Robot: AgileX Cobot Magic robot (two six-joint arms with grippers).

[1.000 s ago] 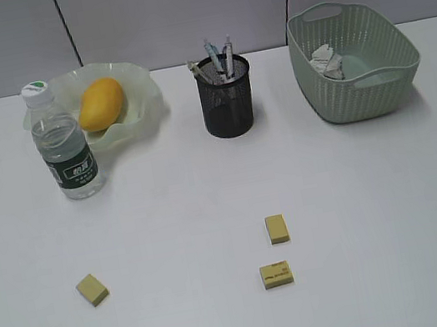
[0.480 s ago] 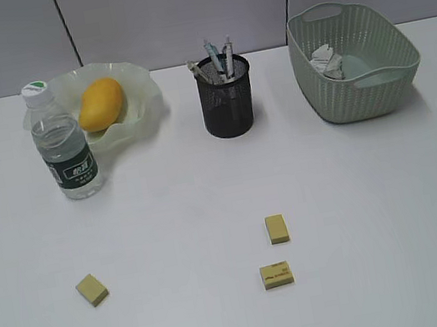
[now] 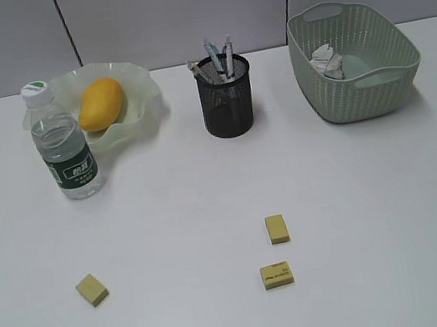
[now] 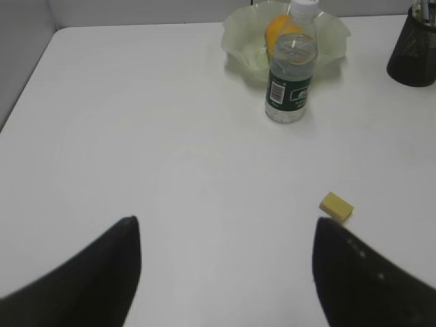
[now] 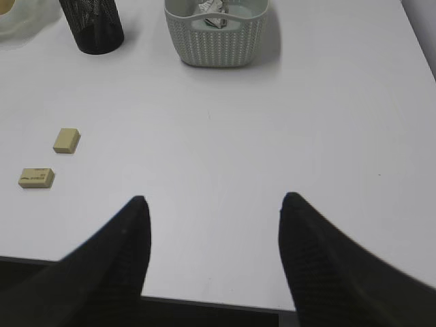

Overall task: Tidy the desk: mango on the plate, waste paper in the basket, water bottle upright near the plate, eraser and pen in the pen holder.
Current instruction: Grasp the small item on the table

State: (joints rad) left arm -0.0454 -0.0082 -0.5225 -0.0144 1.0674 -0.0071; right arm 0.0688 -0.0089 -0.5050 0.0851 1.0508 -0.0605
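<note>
The mango point(image 3: 99, 103) sits in the plate point(image 3: 145, 108) at the back left. The water bottle point(image 3: 65, 143) stands up, cap on top, just in front of the plate & touching or nearly touching its rim. The waste paper point(image 3: 326, 61) lies inside the basket point(image 3: 376, 93) at the back right. Pens point(image 3: 217, 58) stick out of the pen holder point(image 3: 227, 98) in the middle. So most of the job looks done.

What's left, I think: the erasers. Three small yellow blocks lie on the desk point(image 3: 379, 211), near the front. One eraser on the left point(image 3: 92, 289) is alone, well apart from the rest. Two more, the upper eraser point(image 3: 277, 228) & the printed eraser point(image 3: 276, 274), sit near each other in the middle.

Neither arm shows in the outside view. The left gripper point(image 4: 225, 262) has its jaws wide apart w/ nothing between them; it looks down at the desk, the left eraser ahead to its right. The right gripper point(image 5: 212, 245) is spread apart too, empty, w/ the two middle erasers off to its left.

Next move, I guess: one claw goes down over an eraser, pinches it flat sides in, lifts, & drops it in the pen holder. The blocks are low & thin, so the claw must go right down to the desk
</note>
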